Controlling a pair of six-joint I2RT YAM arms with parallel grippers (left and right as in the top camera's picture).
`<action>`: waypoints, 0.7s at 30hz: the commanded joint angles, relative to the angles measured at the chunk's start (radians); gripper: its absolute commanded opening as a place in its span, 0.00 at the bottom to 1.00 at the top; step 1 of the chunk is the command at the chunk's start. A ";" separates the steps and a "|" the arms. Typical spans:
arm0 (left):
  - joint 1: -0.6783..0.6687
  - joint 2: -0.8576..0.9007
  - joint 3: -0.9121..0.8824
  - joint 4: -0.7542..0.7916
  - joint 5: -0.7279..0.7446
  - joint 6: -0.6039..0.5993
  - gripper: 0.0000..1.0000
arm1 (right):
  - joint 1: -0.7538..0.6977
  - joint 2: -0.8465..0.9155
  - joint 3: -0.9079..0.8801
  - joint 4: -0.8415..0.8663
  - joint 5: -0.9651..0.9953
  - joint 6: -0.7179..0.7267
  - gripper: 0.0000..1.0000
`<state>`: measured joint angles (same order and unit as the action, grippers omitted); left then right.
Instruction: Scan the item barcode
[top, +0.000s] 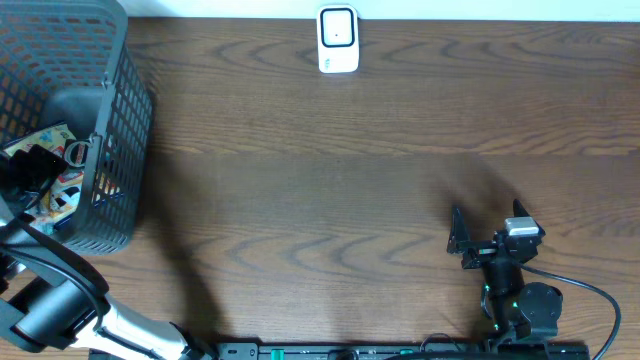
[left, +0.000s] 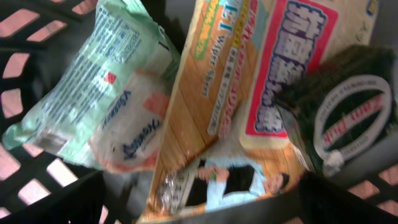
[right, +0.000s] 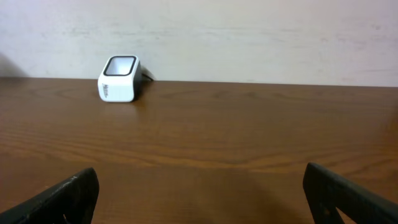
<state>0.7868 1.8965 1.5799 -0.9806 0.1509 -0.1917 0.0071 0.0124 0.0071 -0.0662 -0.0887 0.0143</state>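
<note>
The white barcode scanner (top: 338, 40) stands at the table's far edge, and the right wrist view shows this scanner (right: 119, 79) ahead to the left. The items lie in the black mesh basket (top: 110, 120) at the left: a wood-patterned wiper-sheet pack (left: 230, 93), a green and white tissue pack (left: 118, 93) and a dark green scouring-pad pack (left: 348, 106) with a white ring label. My left gripper (left: 199, 208) hangs open inside the basket just above the wiper-sheet pack, holding nothing. My right gripper (top: 487, 228) rests open over bare table at the near right, far from the scanner.
The basket's mesh wall (left: 25, 37) closes in around the left gripper on all sides. Brown wooden table (top: 330, 200) stretches between basket, scanner and right arm. A pale wall (right: 249, 37) rises behind the scanner.
</note>
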 joint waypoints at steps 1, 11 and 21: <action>-0.001 0.011 -0.043 0.039 -0.011 -0.040 0.98 | 0.008 -0.005 -0.001 -0.005 0.008 0.004 0.99; -0.005 0.012 -0.073 0.085 0.116 -0.042 0.92 | 0.008 -0.005 -0.001 -0.005 0.008 0.004 0.99; -0.019 0.013 -0.150 0.116 0.122 -0.050 0.89 | 0.008 -0.005 -0.001 -0.005 0.008 0.004 0.99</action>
<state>0.7738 1.8973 1.4696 -0.8810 0.2584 -0.2359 0.0071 0.0124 0.0071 -0.0662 -0.0883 0.0147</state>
